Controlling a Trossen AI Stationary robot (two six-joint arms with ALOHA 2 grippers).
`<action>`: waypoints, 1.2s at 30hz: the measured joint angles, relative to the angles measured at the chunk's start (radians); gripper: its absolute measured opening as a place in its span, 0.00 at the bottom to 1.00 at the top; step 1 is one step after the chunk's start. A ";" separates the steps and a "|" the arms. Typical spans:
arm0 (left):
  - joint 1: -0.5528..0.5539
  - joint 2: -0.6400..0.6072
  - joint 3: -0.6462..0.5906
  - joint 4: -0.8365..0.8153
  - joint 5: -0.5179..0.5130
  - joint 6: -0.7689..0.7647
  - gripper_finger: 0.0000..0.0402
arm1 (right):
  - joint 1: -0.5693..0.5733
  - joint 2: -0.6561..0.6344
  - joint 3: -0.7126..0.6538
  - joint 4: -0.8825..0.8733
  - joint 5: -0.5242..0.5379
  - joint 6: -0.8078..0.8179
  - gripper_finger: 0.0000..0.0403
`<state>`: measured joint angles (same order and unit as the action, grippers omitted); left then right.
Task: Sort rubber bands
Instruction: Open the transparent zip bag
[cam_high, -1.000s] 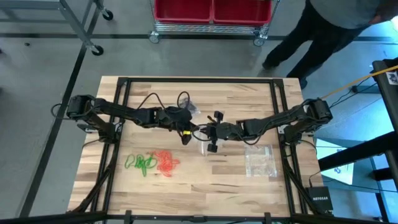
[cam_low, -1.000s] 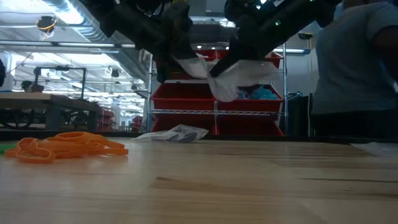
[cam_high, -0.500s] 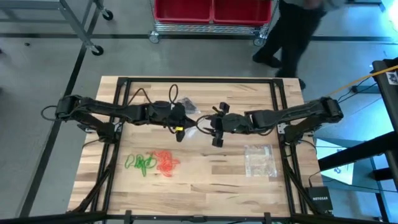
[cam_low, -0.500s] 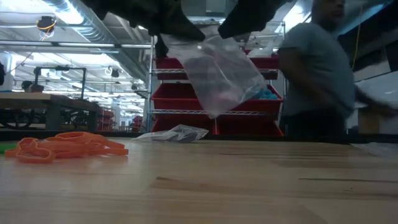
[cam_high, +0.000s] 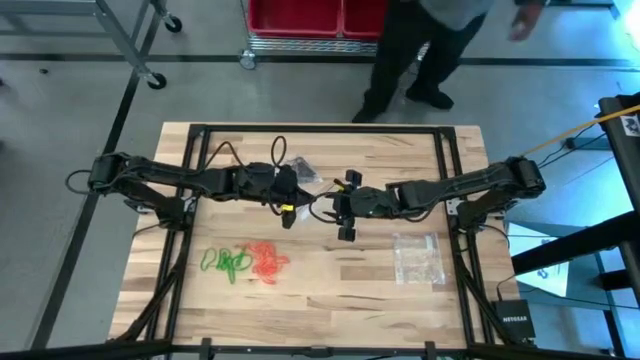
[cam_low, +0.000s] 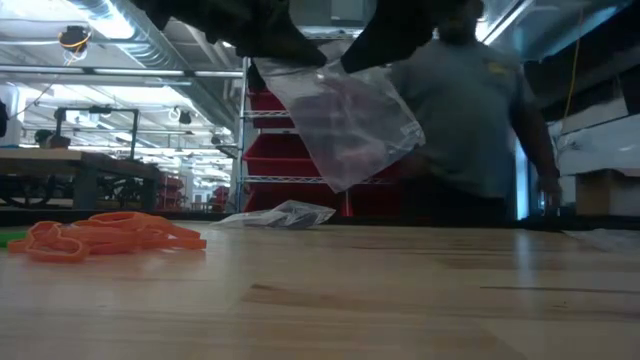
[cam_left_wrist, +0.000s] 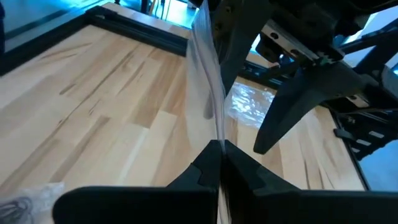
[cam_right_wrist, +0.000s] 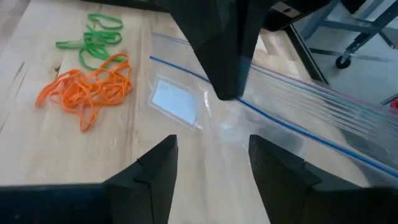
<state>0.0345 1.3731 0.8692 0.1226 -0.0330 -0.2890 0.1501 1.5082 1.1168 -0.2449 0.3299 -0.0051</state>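
**Right jaws let go, bag hangs from the left**

Released a second ago, the clear bag (cam_low: 345, 120) now hangs from the left gripper (cam_left_wrist: 219, 163) alone; the right gripper (cam_high: 344, 207), clamped on the bag's top edge a second back, has sprung its fingers (cam_right_wrist: 152, 174) wide and sits just beside that edge, nothing between them; the left gripper's fingers are pinched tight on the bag's upper rim, and the film drops free above the table (cam_high: 340, 290), well clear of the wood.

Out from the bag: the rubber bands lie on the table nearer the left arm's side and toward the front edge, the orange-red bands (cam_right_wrist: 87, 90) heaped just beside the green bands (cam_right_wrist: 98, 38), the two piles touching at their edges; a second clear bag (cam_high: 417, 257) lies flat on the right arm's side of the hanging bag; a crumpled bag (cam_low: 280, 213) with something dark inside rests behind it; beyond the table a person (cam_low: 465, 110) now crosses in front of the red bins (cam_high: 340, 15).
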 joint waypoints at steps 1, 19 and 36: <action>0.000 -0.001 0.000 0.003 0.000 0.000 0.00 | 0.000 0.000 0.000 0.001 0.000 0.000 0.47; -0.014 -0.007 0.000 0.030 -0.004 -0.039 0.00 | 0.000 0.002 0.000 0.011 -0.009 0.000 0.47; -0.043 -0.007 0.000 0.047 -0.015 -0.056 0.00 | 0.000 0.002 0.000 0.011 -0.009 0.000 0.47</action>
<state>-0.0086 1.3659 0.8692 0.1691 -0.0479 -0.3454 0.1501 1.5105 1.1168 -0.2337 0.3210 -0.0055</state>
